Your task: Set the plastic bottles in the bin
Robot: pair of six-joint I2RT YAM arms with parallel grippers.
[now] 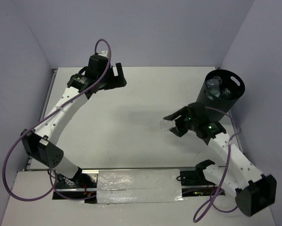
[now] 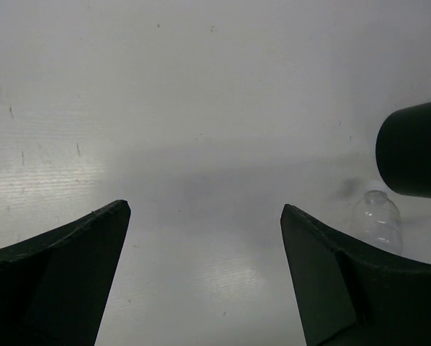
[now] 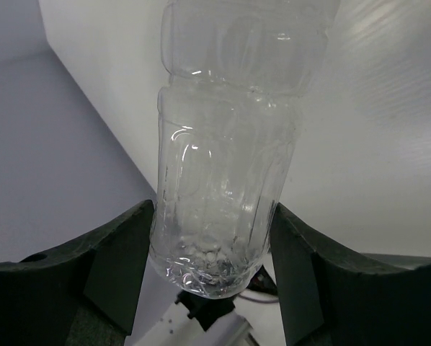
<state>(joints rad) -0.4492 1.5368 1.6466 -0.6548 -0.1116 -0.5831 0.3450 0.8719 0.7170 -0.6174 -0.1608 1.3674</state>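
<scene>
The fingers (image 3: 129, 245) of the right gripper (image 3: 210, 216) are clenched on a clear, crinkled plastic bottle (image 3: 223, 166), pressing either side of it near its base, with the rest of the bottle reaching up toward the wrist camera. From above, this right gripper (image 1: 177, 123) is a little right of the middle of the table, and the held bottle (image 1: 166, 125) sticks out of it toward 9 o'clock.

The fingers (image 2: 71, 252) of the left gripper (image 2: 205, 209) are spread wide with nothing between them. It hangs (image 1: 117, 76) at about 11 o'clock, well apart from everything else.

The bin (image 1: 208, 101), a black round bucket, stands at about 2 o'clock, just beyond the right gripper. Clear plastic (image 1: 215, 87) glints inside it, though how many bottles cannot be counted.

The table (image 1: 131, 117) is plain white with faint scuffs. A taped clear sheet (image 1: 138, 186) lies along its 6 o'clock edge between the arm bases. Purple cables (image 1: 9, 160) loop off both arms, and pale lilac walls (image 1: 155, 28) close in the far end and both sides.
</scene>
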